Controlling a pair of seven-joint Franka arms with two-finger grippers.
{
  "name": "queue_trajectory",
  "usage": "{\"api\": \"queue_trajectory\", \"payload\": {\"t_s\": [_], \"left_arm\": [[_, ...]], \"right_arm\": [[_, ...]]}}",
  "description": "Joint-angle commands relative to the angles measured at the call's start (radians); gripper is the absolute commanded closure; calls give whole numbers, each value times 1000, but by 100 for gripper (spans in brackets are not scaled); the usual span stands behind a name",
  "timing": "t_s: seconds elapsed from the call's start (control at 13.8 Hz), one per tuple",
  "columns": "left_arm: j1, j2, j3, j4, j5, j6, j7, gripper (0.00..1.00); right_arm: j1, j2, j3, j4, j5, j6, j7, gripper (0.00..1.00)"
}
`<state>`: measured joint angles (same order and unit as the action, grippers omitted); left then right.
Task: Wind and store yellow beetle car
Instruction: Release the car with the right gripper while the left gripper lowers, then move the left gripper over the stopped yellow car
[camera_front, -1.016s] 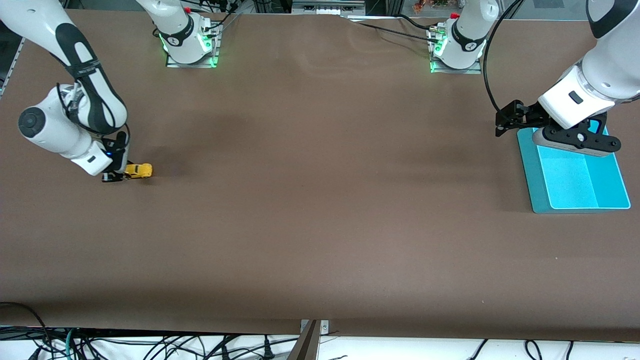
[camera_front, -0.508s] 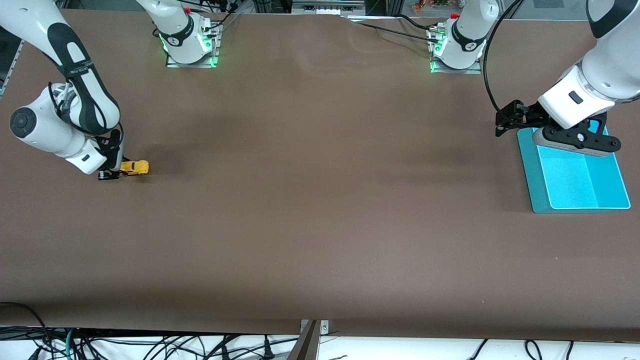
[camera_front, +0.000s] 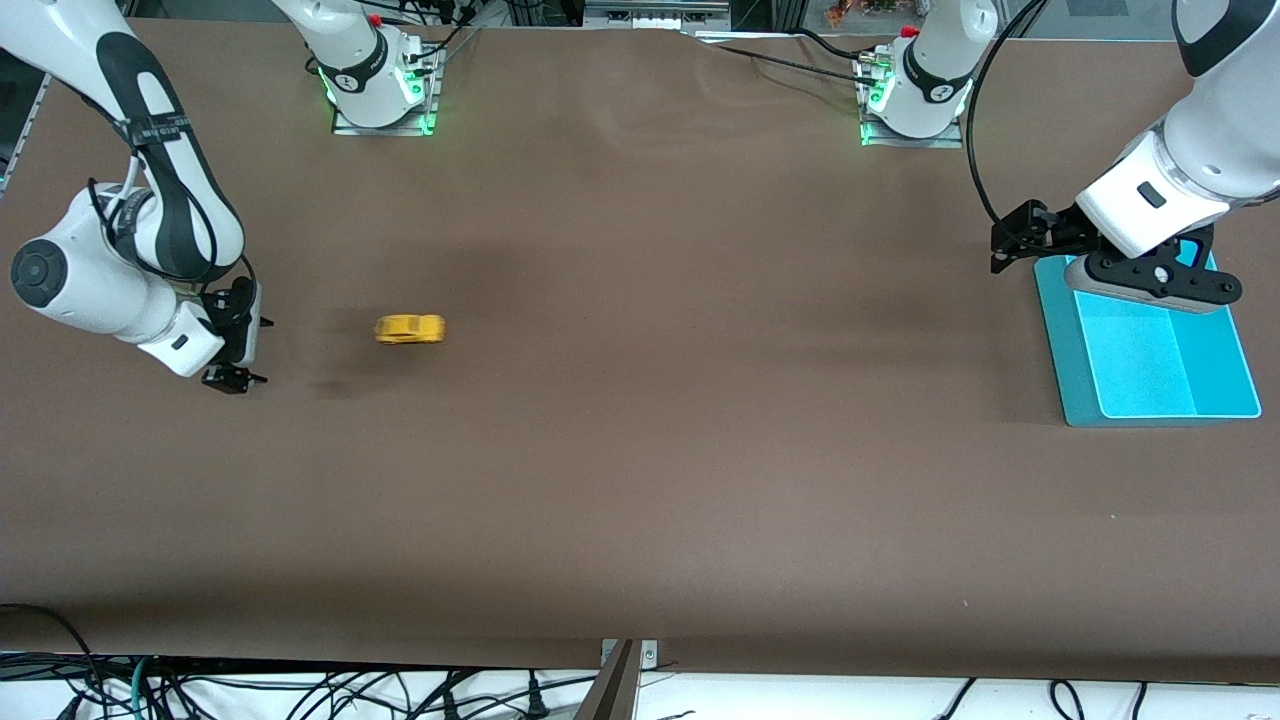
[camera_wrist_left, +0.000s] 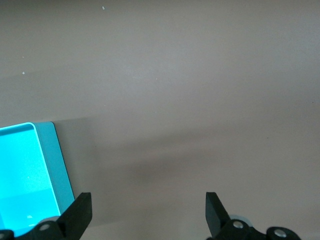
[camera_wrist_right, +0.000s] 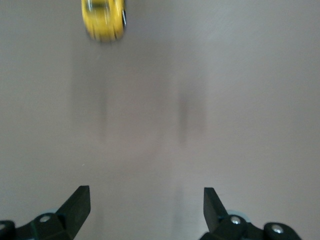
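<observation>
The yellow beetle car (camera_front: 410, 329) stands free on the brown table, blurred, a short way from my right gripper (camera_front: 241, 352) toward the left arm's end. In the right wrist view the car (camera_wrist_right: 104, 19) lies well ahead of my open right gripper (camera_wrist_right: 146, 207), which has nothing between its fingers and sits low over the table. My left gripper (camera_front: 1001, 250) hangs open and empty beside the teal tray (camera_front: 1150, 370). The left wrist view shows the left gripper (camera_wrist_left: 148, 212) over bare table, with the tray's corner (camera_wrist_left: 50, 165) at the side.
The teal tray sits at the left arm's end of the table, partly under the left hand. Both arm bases (camera_front: 380, 80) (camera_front: 915, 90) stand along the table edge farthest from the front camera. Cables (camera_front: 300, 695) hang below the nearest edge.
My right gripper opened and let go of the car. The car rolled away toward the left arm's end. The right hand drew back slightly. The left arm has not moved.
</observation>
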<state>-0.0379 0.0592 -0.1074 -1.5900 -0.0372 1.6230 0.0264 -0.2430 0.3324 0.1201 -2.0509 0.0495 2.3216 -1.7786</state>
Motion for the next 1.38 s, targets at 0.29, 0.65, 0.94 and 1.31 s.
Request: {"api": "queue_trajectory", "payload": {"t_s": [0.29, 0.65, 0.94, 1.31], "left_arm": [[-19, 27, -18, 31, 3, -108, -2, 0], [-36, 30, -38, 27, 3, -209, 3, 0], [-36, 30, -38, 25, 3, -209, 7, 0], [-36, 30, -38, 21, 5, -209, 13, 0]], "right_arm": [[68, -288, 12, 54, 15, -204, 454, 0], [108, -378, 10, 119, 21, -362, 839, 0], [131, -385, 7, 187, 18, -450, 1150, 0], [159, -403, 4, 224, 16, -538, 1508, 0]]}}
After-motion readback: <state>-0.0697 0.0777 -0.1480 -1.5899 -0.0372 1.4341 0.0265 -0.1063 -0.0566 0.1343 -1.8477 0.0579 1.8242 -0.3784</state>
